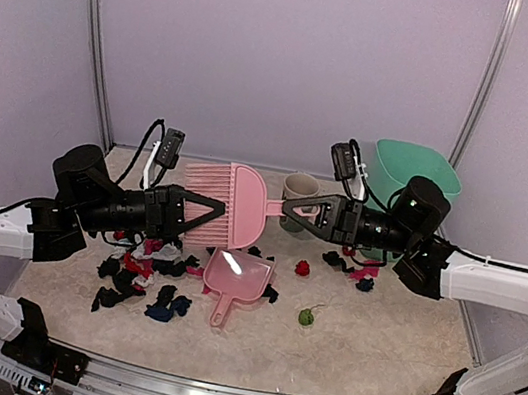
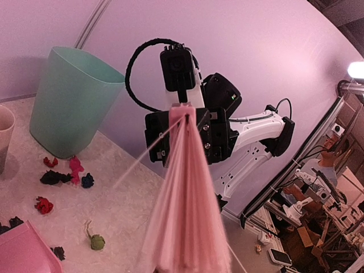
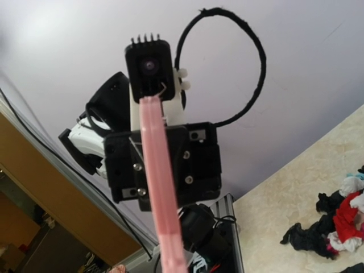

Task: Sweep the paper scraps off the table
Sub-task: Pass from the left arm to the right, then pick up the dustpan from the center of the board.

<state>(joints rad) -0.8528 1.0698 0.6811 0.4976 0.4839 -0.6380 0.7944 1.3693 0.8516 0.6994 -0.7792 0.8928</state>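
Note:
A pink comb-like brush [image 1: 232, 207] hangs in the air between both arms, above the table [image 1: 390, 351]. My left gripper [image 1: 216, 212] is shut on its bristle end, and the bristles [image 2: 185, 199] fill the left wrist view. My right gripper [image 1: 288, 208] is closed on the thin handle [image 3: 156, 187], which shows edge-on in the right wrist view. Paper scraps [image 1: 145, 274], mostly black with red and white, lie piled under the left arm [image 3: 341, 222]. More paper scraps [image 1: 354, 265] lie under the right arm [image 2: 57, 177]. A red one [image 1: 303, 267] and a green one [image 1: 307, 317] lie apart.
A pink dustpan [image 1: 235, 279] lies on the table below the brush, handle toward me. A beige cup [image 1: 299, 185] stands behind the brush. A teal bin [image 1: 415, 172] stands at the back right, behind the right arm [image 2: 71, 102]. A metal rail runs along the front edge.

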